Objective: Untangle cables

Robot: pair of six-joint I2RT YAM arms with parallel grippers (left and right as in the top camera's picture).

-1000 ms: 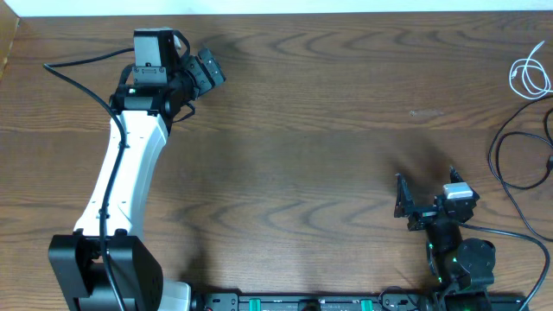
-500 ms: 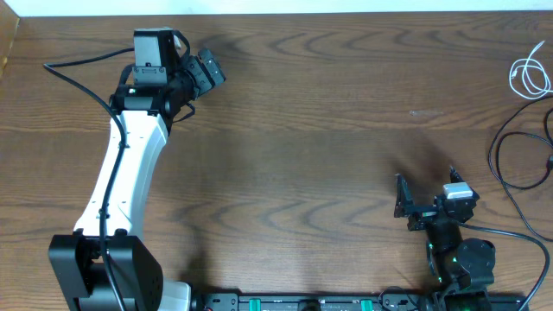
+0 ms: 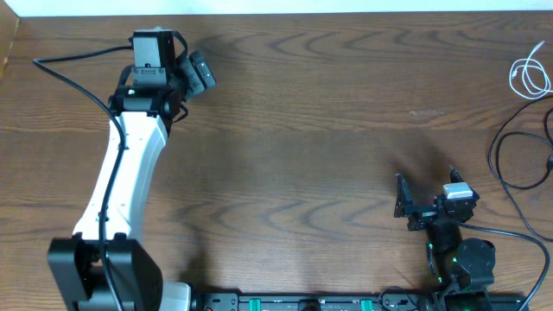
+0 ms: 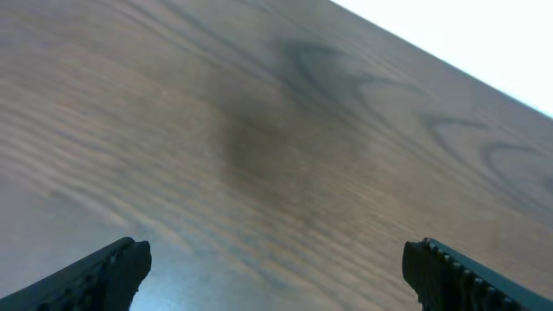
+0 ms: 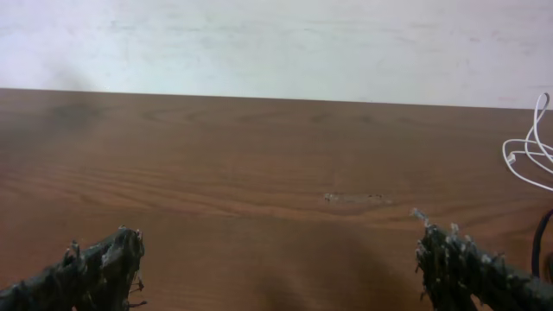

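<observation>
**Left hand** (image 3: pixel 197 71): two black fingers, spread wide and empty, poised above bare wood. In its wrist view only the ribbed fingertips (image 4: pixel 112 272) show, at the lower corners. Behind it come a black wrist block and a smooth white arm link (image 3: pixel 121 173), with a thick black wire running along it.

**Right hand** (image 3: pixel 423 197): jaws likewise spread wide, with nothing between them. Its fingers (image 5: pixel 104 268) are black with a rough, toothed edge. It sits low, close to its dark base (image 3: pixel 471 259), where small green lights glow.

**Worktop** (image 3: pixel 302 130): brown, matt wood-grain surface with long wavy figures. A pale wall shows beyond its far edge.

**White cord** (image 3: pixel 529 76): thin and glossy, lying in a few loose overlapping loops with a small plug end. It is well beyond the right hand and off to its right, far across from the left hand.

**Black cord** (image 3: pixel 510 160): thin, lying in one large open loop on the near side of the white cord. It is to the right of the right hand and nearer to it.

Both cords rest flat on the worktop, touched by neither hand. Whether they meet at the frame edge cannot be told.
</observation>
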